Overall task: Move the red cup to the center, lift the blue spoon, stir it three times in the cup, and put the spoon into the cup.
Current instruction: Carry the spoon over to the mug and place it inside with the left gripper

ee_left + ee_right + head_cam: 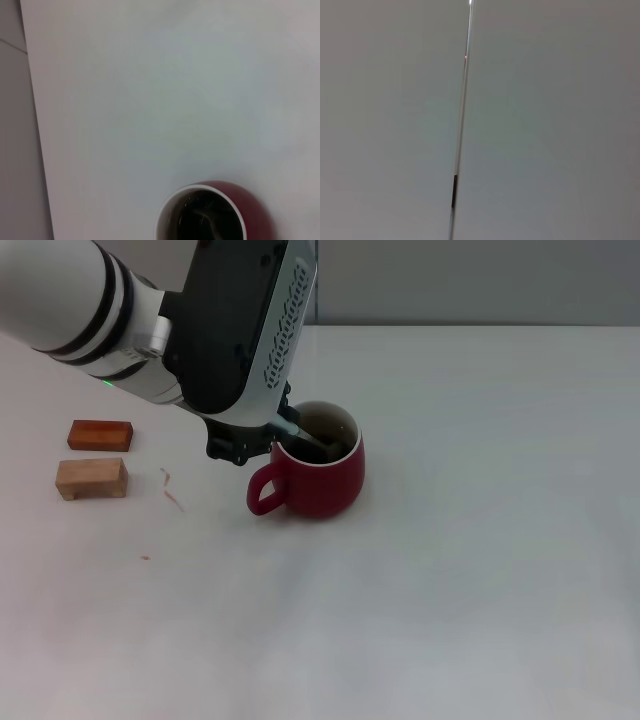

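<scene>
Two wooden blocks (93, 458) well left of red cup (318, 478), left gripper (285, 435) over its rim, grip unclear, blue spoon (310, 440) tilted inside.

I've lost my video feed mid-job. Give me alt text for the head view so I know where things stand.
The left gripper hangs over the near-left rim of the red cup, which stands mid-table with its handle toward the robot's left and the spoon reaching into it. Two wooden blocks lie on the white table to the left; the right arm is out of view.
</scene>
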Controlling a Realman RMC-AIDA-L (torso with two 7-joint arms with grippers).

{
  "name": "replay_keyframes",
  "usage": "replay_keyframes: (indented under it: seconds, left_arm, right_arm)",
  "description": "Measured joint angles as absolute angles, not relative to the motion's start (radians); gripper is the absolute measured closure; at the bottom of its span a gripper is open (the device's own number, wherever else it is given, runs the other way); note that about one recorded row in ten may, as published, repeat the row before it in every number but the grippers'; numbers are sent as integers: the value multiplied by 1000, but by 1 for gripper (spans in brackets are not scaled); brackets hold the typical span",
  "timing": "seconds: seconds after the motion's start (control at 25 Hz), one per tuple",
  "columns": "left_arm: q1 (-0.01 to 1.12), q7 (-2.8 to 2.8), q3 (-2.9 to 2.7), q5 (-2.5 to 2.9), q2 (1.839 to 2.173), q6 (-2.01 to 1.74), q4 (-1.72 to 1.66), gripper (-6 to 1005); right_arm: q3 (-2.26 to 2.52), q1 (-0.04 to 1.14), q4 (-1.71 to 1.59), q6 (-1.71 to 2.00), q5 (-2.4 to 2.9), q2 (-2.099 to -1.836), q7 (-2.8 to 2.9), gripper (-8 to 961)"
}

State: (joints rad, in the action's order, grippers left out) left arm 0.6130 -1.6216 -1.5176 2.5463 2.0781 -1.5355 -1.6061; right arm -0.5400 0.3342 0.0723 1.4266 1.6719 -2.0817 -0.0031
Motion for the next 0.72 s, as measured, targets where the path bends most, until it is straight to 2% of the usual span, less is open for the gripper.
replay_keyframes:
  seconds: [0.72]
  left_arm:
    - [615, -1636, -1546, 2551, 2079, -1521, -1572, 834]
  right_arm:
    - [-538, 330, 72, 1421, 1672, -2082, -3, 253]
